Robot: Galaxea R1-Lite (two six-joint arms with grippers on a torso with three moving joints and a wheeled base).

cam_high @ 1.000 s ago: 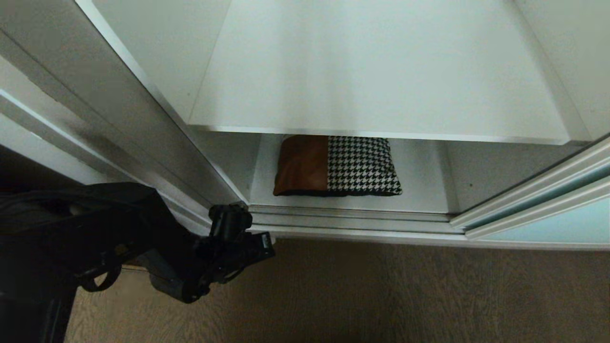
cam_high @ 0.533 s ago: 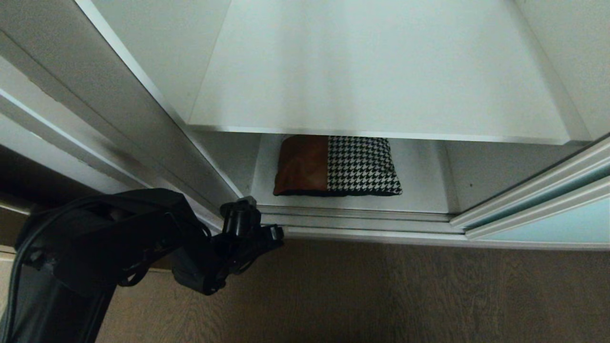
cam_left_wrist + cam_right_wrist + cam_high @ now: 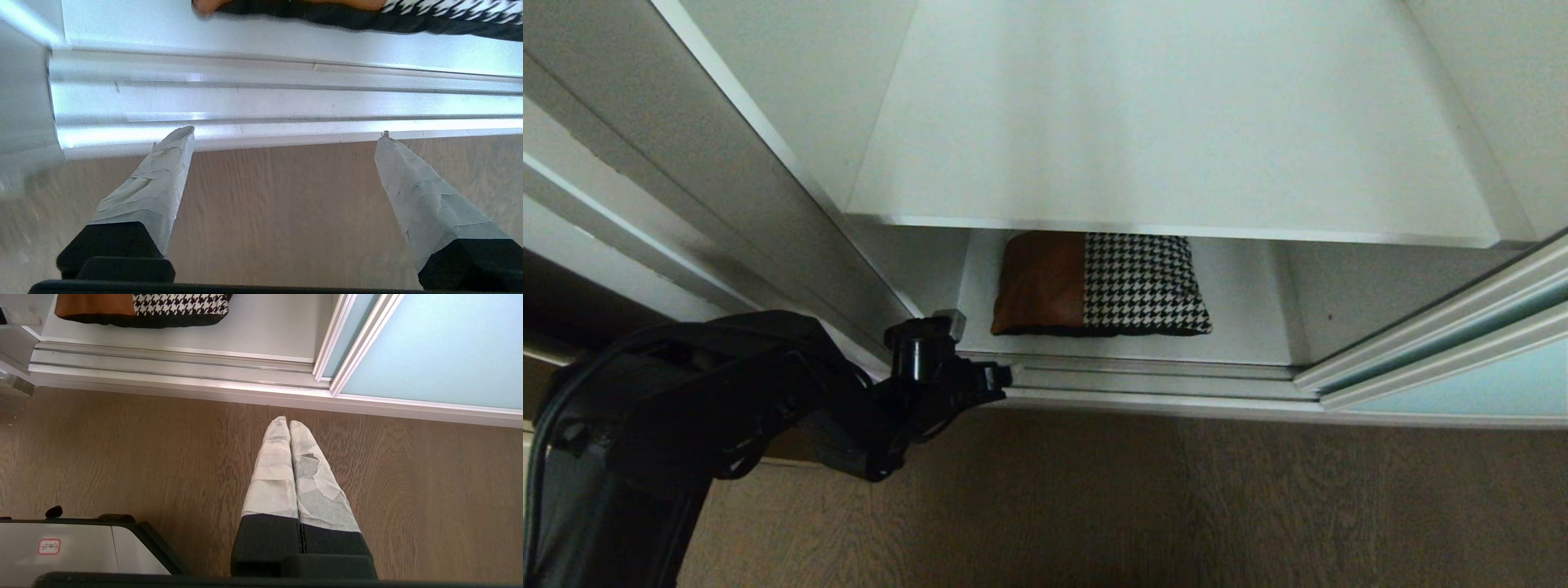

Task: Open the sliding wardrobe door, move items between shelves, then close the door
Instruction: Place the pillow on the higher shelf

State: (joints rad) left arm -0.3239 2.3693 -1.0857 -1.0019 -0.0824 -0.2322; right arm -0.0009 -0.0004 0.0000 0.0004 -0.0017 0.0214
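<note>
Wood-grain floor (image 3: 1176, 506) runs up to the wardrobe's silver track (image 3: 1143, 380). Upper shelf (image 3: 1176, 147) hides the rear edge of the folded bundle (image 3: 1098, 284) on the bottom shelf (image 3: 1241, 327). Left end effector (image 3: 286, 136) is wide open, empty, tips over the track edge. Right end effector (image 3: 289, 424) is closed, empty, above the floor. Bundle's long axis parallels the track. Sliding door (image 3: 1462, 384) sits at right, cut off.
</note>
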